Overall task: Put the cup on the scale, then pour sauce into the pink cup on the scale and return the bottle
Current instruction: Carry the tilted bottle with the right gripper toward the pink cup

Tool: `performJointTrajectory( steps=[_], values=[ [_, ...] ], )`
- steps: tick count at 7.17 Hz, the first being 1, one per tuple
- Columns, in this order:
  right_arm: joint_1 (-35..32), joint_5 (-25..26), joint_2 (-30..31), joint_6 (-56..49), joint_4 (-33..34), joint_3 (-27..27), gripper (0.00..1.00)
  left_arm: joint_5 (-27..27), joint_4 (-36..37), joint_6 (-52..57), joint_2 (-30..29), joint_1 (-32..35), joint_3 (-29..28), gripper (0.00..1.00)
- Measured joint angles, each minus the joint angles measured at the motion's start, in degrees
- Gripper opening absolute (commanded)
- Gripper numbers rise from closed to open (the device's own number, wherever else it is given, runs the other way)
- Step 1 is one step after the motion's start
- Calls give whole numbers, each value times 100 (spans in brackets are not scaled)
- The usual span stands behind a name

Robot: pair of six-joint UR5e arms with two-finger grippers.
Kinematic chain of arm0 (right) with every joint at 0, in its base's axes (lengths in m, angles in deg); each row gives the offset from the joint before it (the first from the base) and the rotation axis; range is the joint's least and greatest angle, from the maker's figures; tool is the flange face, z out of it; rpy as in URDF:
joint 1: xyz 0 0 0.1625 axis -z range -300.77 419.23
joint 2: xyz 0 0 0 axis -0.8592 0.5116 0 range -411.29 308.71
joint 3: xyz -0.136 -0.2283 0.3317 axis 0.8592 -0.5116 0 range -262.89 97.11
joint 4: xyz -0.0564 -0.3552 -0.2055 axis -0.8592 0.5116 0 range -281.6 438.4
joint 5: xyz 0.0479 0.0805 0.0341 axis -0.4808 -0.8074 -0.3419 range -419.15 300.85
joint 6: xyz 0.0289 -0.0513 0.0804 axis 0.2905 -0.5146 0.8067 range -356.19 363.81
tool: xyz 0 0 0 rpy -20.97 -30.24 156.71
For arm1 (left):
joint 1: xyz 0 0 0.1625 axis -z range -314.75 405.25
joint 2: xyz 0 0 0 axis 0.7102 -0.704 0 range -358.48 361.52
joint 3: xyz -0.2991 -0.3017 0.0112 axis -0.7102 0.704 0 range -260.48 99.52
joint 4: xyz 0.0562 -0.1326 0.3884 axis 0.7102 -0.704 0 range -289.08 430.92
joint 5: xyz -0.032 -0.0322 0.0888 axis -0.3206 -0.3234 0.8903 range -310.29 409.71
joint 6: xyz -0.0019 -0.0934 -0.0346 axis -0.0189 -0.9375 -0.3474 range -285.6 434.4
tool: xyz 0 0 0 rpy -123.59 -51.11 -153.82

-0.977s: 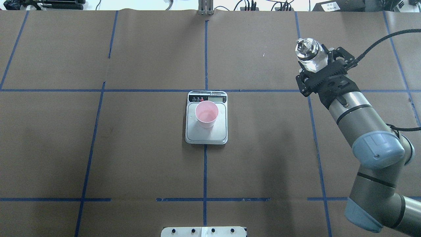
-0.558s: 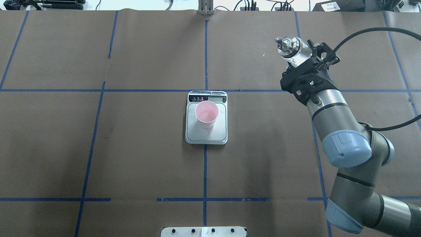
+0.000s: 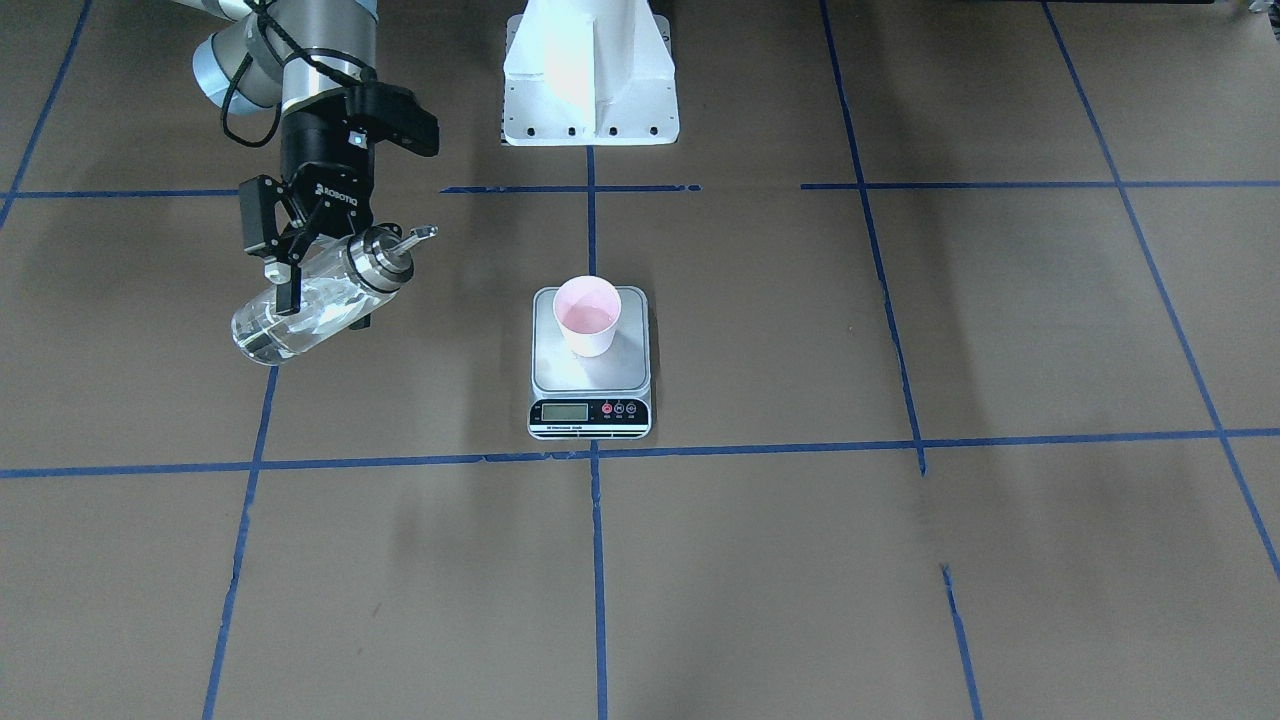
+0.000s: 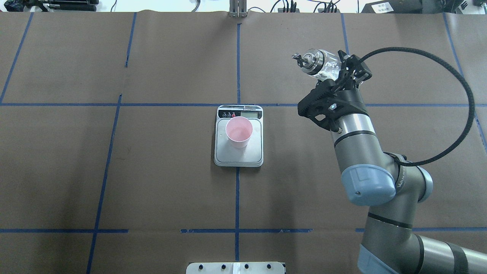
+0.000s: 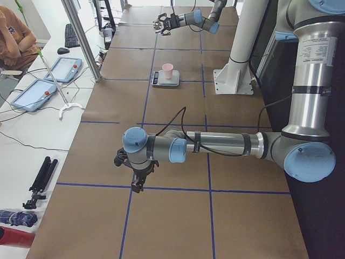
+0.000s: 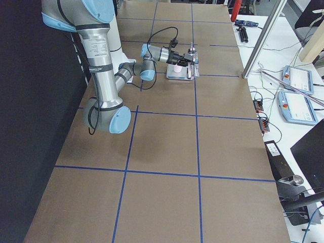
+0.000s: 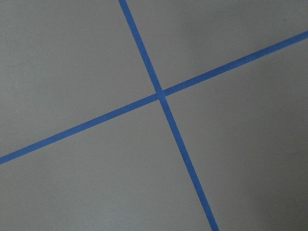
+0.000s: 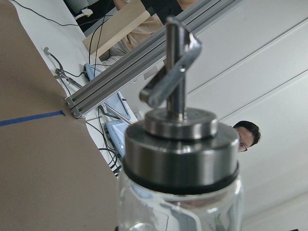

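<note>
The pink cup (image 4: 239,131) stands upright on the scale (image 4: 238,159) at the table's middle, also seen as the cup (image 3: 588,313) on the steel platform (image 3: 590,378). My right gripper (image 4: 344,70) is shut on the clear glass bottle (image 4: 319,64), held in the air to the right of the scale and beyond it. The bottle (image 3: 310,310) is tilted far over, its metal spout pointing toward the cup, with clear sauce (image 3: 268,338) pooled at its base end. The cap and spout (image 8: 179,139) fill the right wrist view. My left gripper (image 5: 137,181) hangs over bare table far from the scale; cannot tell its state.
Blue tape lines grid the brown table cover. The white robot pedestal (image 3: 590,70) stands at the robot's edge. An aluminium post (image 4: 237,9) rises at the far edge. A side desk with tablets (image 5: 51,81) and a seated person (image 5: 13,38) lies beyond the table.
The right arm has swung left toward the scale with the bottle in its grip. The bottle is still tilted, spout leading. Cup and scale have not moved.
</note>
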Motion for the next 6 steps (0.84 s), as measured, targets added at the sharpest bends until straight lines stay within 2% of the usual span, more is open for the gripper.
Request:
performJointTrajectory(
  steps=[6],
  values=[
    [484, 927, -756, 12, 254, -1195, 0, 10, 15, -15, -74, -1, -24, 100]
  ],
)
